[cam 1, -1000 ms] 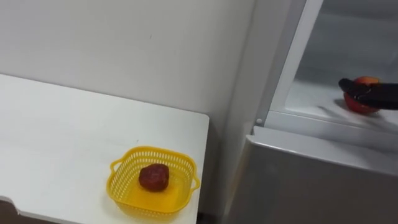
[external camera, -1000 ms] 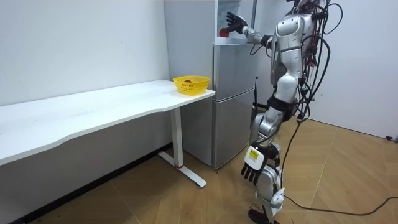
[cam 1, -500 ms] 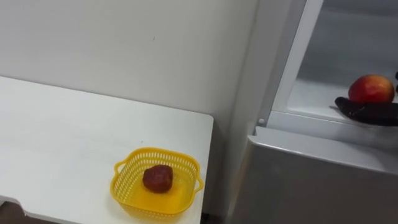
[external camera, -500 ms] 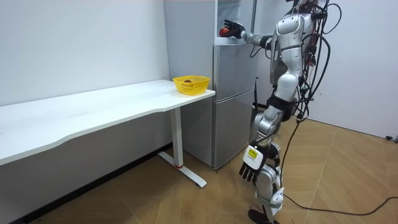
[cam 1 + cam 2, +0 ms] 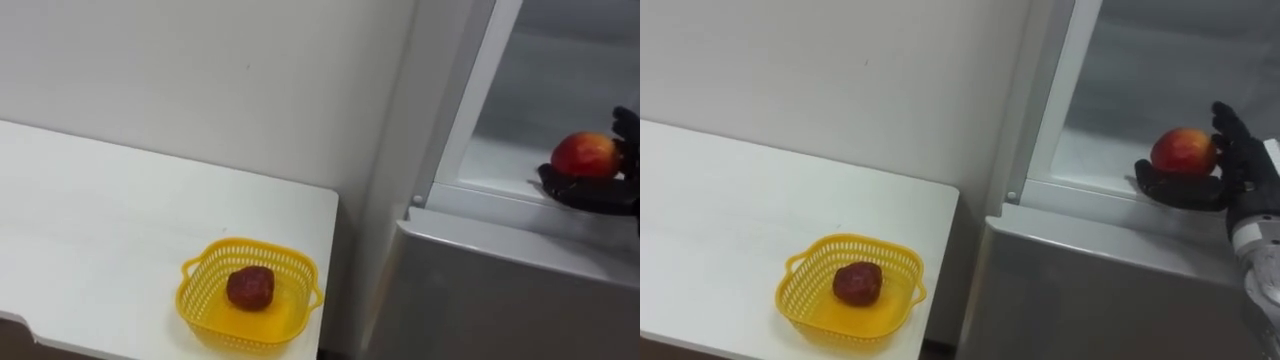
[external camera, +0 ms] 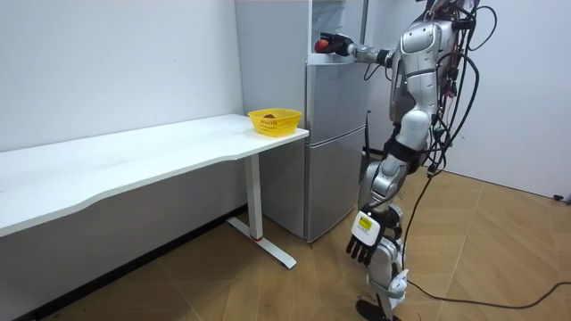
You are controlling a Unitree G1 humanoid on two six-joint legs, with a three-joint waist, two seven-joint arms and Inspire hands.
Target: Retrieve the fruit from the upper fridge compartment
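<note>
Since a second ago, the right hand [image 5: 1228, 186] is no longer lying over the apple [image 5: 1183, 151] on the shelf; it is now cradling the fruit from beneath at the front lip of the upper compartment of the fridge [image 5: 480, 290], with the fingers [image 5: 1232, 130] curling up round its right side. The left hand [image 6: 361, 239] is hanging relaxed by the leg. On the worktop [image 5: 100, 220] a yellow basket [image 5: 250, 241] is holding a dark red fruit [image 5: 249, 287]. Judged by its look, the apple is behaving as a firm, smooth, fairly light ball: it is apt to roll out of a loose cup and to bruise if dropped, so the safest hold is probably round its widest part, thumb opposing the fingers
</note>
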